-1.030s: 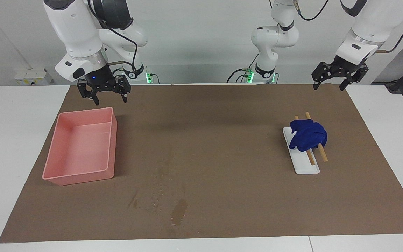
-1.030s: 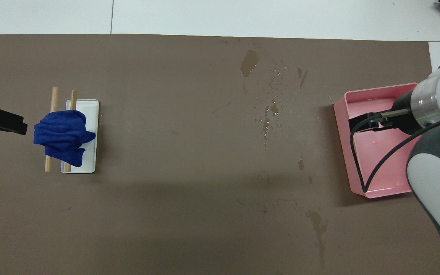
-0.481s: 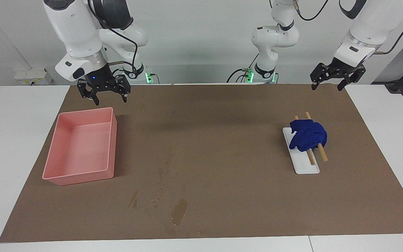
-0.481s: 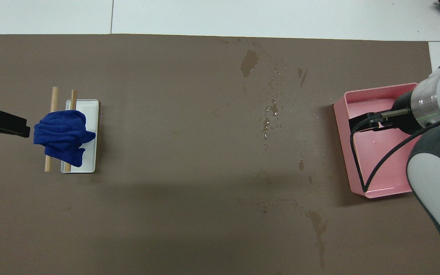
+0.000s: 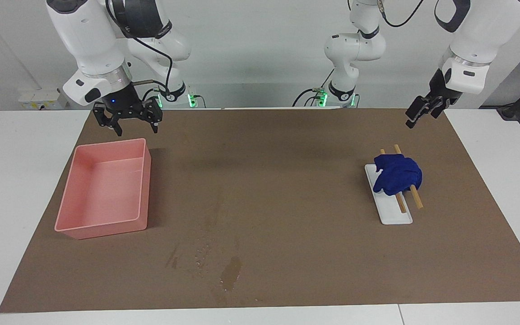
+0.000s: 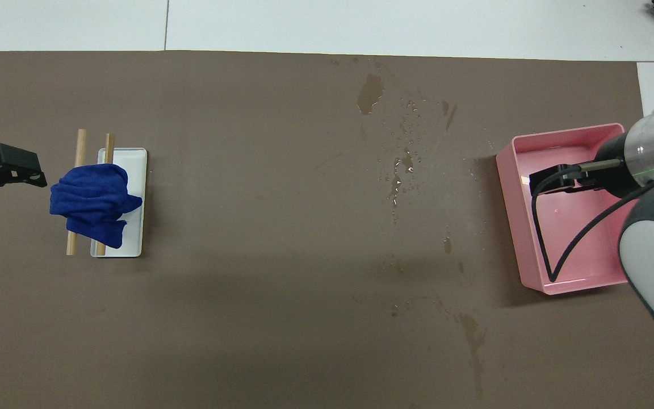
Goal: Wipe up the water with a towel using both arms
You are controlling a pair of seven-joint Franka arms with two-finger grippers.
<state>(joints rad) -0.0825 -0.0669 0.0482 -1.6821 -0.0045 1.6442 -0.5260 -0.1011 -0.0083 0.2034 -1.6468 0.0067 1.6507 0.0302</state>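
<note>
brown mat (image 5: 287, 189) holds pink bin (image 5: 102, 189), towel (image 5: 397, 178) on white tray (image 5: 393, 212); both arms' fingers apart.

One camera sits high across the worktop (image 5: 25, 189) from the robots and faces them, far enough back to take in the whole brown mat (image 5: 287, 135), both arm bases and the wall at the top of its picture. The other hangs high above the robots' own end, looking forward and steeply down, closer in, so the mat (image 6: 247, 318) fills nearly all of it and only a strip of white worktop (image 6: 361, 25) shows at the top. The two are half a turn apart. Both share the mat with the pink tub (image 5: 68, 225) (image 6: 508, 216), the white tray (image 5: 395, 219) (image 6: 137, 170) and the wet patch (image 5: 231, 271) (image 6: 370, 92)
</note>
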